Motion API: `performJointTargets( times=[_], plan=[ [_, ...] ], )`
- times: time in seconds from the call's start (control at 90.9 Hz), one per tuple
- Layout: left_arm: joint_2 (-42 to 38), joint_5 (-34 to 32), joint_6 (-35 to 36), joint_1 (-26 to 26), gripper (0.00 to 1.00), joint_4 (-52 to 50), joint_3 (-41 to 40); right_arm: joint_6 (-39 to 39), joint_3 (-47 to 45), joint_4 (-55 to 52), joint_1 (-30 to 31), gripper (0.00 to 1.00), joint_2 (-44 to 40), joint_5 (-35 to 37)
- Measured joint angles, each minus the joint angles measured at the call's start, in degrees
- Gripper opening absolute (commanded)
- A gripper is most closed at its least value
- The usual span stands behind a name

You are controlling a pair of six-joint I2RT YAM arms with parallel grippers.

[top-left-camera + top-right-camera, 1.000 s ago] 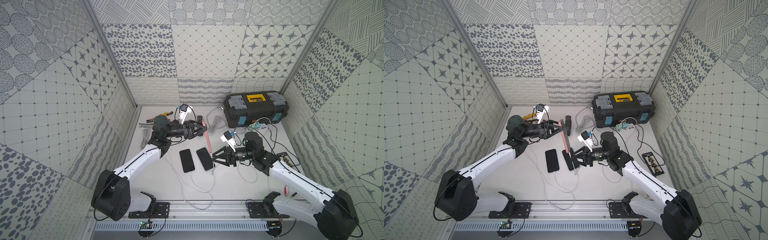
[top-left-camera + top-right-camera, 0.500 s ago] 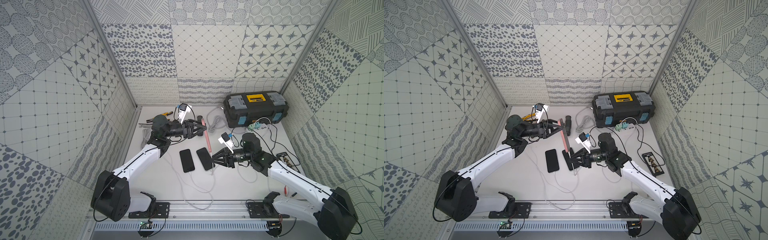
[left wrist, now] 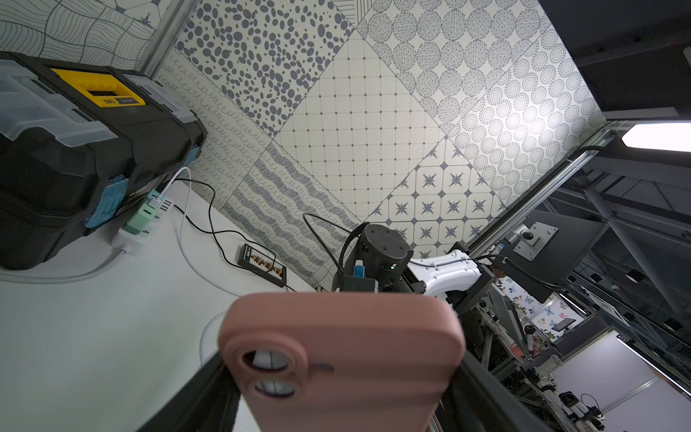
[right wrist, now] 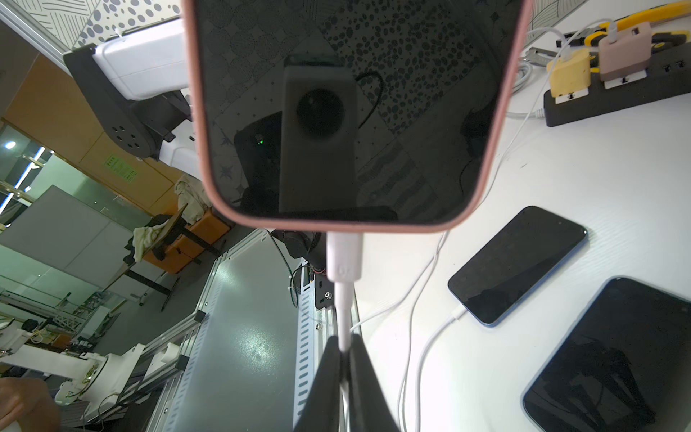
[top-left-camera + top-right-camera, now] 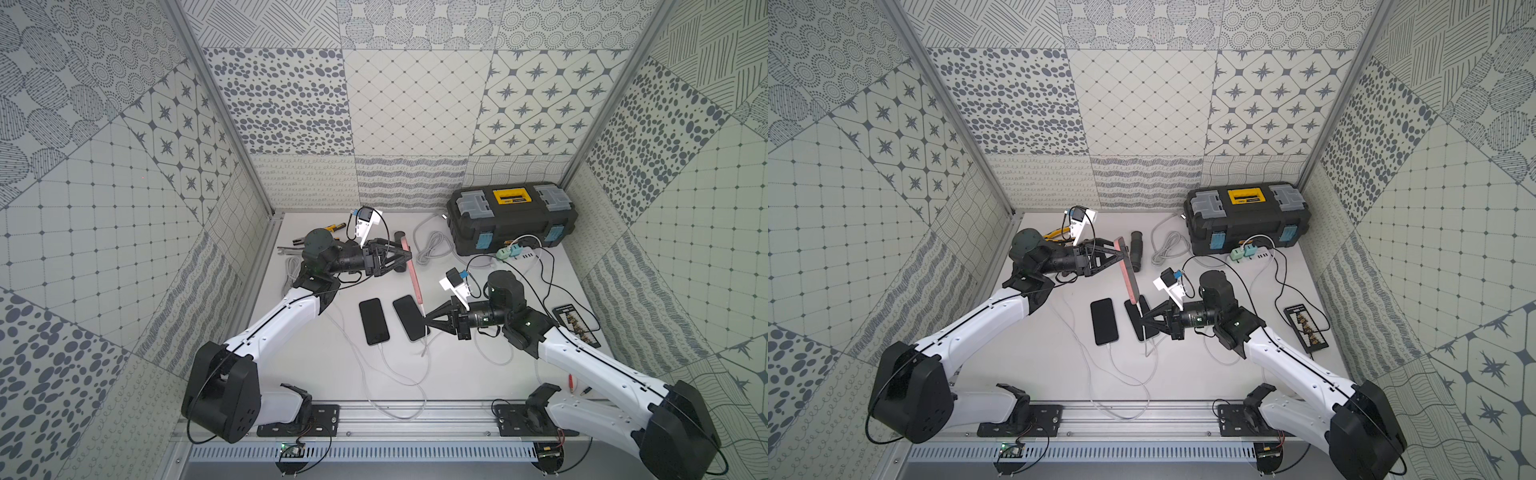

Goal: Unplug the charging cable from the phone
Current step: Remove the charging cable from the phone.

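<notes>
My left gripper (image 5: pixel 404 254) (image 5: pixel 1118 255) holds the pink-cased phone (image 5: pixel 414 274) (image 5: pixel 1128 272) in the air, tilted and edge-on in both top views. The left wrist view shows the phone's back (image 3: pixel 344 355) between the jaws of the left gripper (image 3: pixel 346 396). The white charging cable (image 4: pixel 343 318) is plugged into the phone's (image 4: pixel 355 112) lower end by its plug (image 4: pixel 344 258). My right gripper (image 4: pixel 346 349) (image 5: pixel 426 318) (image 5: pixel 1142 320) is shut on the cable just below the plug.
Two dark phones (image 5: pixel 374 321) (image 5: pixel 409 318) lie flat under the held one. A black toolbox (image 5: pixel 513 216) stands at the back right with a power strip (image 5: pixel 515 251) in front. A connector board (image 5: pixel 577 325), a coiled grey cable (image 5: pixel 432 245) and loose white cables (image 5: pixel 390 365) lie around.
My right gripper has moved a little left to the cable below the phone and closed on it. The left arm and the phone have stayed put.
</notes>
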Motion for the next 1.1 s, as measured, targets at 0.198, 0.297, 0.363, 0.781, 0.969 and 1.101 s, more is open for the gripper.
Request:
performJointTargets(
  times=[0.198,0.297,0.363,0.781,0.969,1.101],
  plan=[
    [0.0,1.3,0.0,0.7,0.0,-0.7,0.9,0.0,-1.0,1.0,0.0,0.0,-1.8,1.4],
    [0.0,2.0,0.0,1.1,0.0,-1.0,1.5,0.0,-1.1,1.6,0.0,0.0,-2.2,1.9],
    [0.0,2.3,0.0,1.4,0.0,-1.2,1.9,0.0,-1.1,2.1,0.0,0.0,-2.4,2.1],
    [0.0,1.2,0.3,2.7,0.0,-2.8,4.2,0.1,-3.2,-1.5,0.7,0.0,-2.7,2.3],
    [0.0,0.8,0.4,3.1,0.0,-2.9,4.8,0.9,-3.8,-4.0,0.7,0.0,-4.7,8.6],
    [0.0,0.7,0.4,3.1,0.0,-2.9,4.8,2.4,-3.9,-8.8,0.7,0.0,-6.4,19.7]
  ],
)
